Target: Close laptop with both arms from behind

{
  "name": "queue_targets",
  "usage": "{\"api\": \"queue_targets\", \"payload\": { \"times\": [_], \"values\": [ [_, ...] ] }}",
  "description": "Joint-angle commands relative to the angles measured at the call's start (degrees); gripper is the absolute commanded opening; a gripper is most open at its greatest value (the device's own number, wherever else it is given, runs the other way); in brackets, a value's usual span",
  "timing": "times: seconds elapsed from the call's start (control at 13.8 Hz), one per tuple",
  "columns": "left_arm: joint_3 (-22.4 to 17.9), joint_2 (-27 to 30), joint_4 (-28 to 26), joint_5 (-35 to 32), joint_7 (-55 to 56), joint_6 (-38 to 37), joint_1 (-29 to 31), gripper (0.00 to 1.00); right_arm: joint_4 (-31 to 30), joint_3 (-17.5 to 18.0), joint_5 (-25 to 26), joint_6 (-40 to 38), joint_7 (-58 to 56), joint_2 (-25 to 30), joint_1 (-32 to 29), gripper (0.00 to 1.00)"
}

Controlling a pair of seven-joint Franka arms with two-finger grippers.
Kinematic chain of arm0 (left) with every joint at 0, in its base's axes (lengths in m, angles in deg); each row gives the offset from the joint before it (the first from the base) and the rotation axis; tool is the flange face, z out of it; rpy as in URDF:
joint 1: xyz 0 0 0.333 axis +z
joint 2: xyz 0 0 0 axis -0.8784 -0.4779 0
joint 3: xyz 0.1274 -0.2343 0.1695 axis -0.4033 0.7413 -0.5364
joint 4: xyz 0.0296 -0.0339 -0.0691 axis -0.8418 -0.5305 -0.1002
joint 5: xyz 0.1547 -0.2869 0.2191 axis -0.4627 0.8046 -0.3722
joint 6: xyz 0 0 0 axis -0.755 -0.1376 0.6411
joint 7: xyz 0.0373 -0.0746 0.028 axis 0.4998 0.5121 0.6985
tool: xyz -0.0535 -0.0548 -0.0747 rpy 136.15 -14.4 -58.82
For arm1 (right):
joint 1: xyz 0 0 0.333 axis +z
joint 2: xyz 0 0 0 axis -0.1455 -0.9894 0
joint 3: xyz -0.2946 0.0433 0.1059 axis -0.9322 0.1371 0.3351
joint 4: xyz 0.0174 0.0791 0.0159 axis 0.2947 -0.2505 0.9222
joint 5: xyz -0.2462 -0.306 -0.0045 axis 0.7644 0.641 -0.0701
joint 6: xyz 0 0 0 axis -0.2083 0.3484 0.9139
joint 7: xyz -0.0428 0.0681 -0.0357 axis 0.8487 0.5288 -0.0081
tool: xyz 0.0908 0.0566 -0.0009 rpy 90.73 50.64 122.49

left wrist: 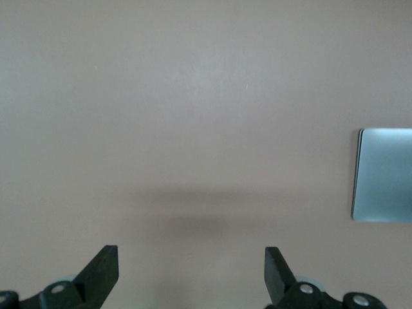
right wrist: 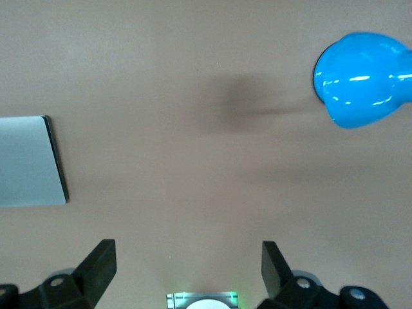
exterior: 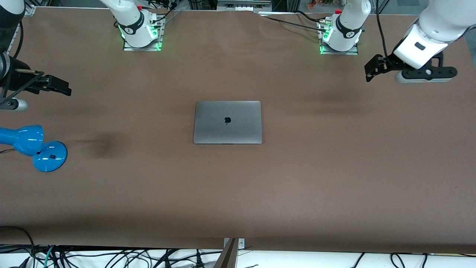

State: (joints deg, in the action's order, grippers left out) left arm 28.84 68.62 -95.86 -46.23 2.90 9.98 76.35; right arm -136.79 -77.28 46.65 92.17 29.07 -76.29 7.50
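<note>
The slim space-grey metal laptop (exterior: 227, 122) lies shut and flat in the middle of the brown table (exterior: 334, 178), its lid up with the dark apple logo showing, well apart from both arms. The left arm's black two-finger gripper (exterior: 373, 69) hangs over bare table toward the left arm's end, its fingers (left wrist: 103, 270) spread wide apart and empty; the laptop's edge shows at the side of the left wrist view. The right arm's black gripper (exterior: 59, 86) hangs over the table at the right arm's end, its fingers (right wrist: 100, 265) likewise wide apart with nothing between them. A glossy blue desk lamp (exterior: 33, 146) with a round base stands on the table near it, nearer to the front camera.
</note>
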Motion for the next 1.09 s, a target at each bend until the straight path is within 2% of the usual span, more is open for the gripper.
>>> {"api": "queue_targets", "payload": {
  "times": [0.0,0.07,0.22,0.36,0.51,1.01],
  "values": [
    [-0.1,-5.1,7.6,-3.9,-1.1,-2.0,-1.0,1.0,-0.8,0.2,-0.9,-0.8,-0.6,1.1,-0.4,1.0],
    [-2.3,-6.6,9.5,-4.9,-0.9,-2.6,-3.8,1.0,-0.6,0.2,-0.4,-1.0,-0.6,1.4,-0.4,1.0],
    [-9.8,-8.3,12.4,-5.0,-0.7,-4.2,-10.8,1.0,-0.6,0.3,-0.5,-2.4,-0.4,1.6,-0.4,1.0],
    [-13.2,-9.0,14.0,-5.0,-0.6,-5.2,-15.0,1.0,-0.6,0.3,-0.3,-2.8,-0.3,2.3,-0.3,1.0],
    [-15.1,-9.6,14.5,-5.1,-0.6,-5.2,-16.7,1.0,-0.6,0.3,-0.3,-3.2,-0.3,3.0,-0.3,1.0],
    [-15.0,-11.1,15.1,-6.0,-0.7,-5.7,-15.9,1.0,-0.5,0.3,-0.4,-3.2,-0.6,4.1,-0.3,1.0]
  ]
}}
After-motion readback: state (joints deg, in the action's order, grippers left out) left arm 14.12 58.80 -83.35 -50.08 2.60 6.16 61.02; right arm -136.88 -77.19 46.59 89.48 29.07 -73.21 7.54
